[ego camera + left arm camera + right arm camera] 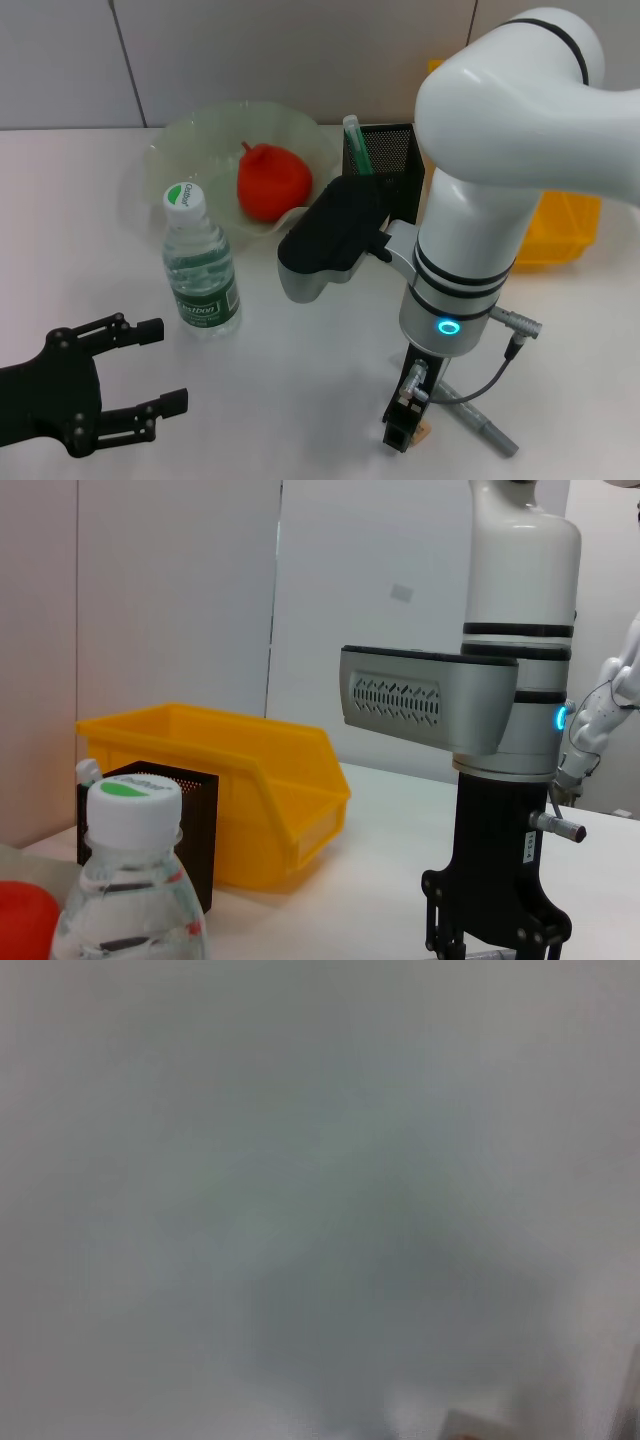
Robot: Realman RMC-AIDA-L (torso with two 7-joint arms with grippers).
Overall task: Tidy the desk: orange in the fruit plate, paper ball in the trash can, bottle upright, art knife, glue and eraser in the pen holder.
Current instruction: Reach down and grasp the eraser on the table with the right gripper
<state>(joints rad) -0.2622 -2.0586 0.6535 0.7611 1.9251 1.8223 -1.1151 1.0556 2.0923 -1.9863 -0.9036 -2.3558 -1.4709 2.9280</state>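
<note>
Left pincer point(150, 368) apart, raised above surface point(300, 400) | right pincer point(408, 425) down at eraser point(423, 433) beside glue point(478, 425), closure unclear | bottle point(200, 262) upright, label readable | orange point(272, 182) in plate point(200, 140) | knife point(357, 145) in holder point(395, 150)

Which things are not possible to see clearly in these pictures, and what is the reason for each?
- Eraser: head view, only a tan corner shows under the right gripper; grip cannot be confirmed.
- Glue: head view, one end hidden behind the right gripper.
- Trash can: head view, inside hidden by the right arm, so the paper ball cannot be checked.
- Art knife: only its top shows above the pen holder.
- Right wrist view: blurred, nothing identifiable.
</note>
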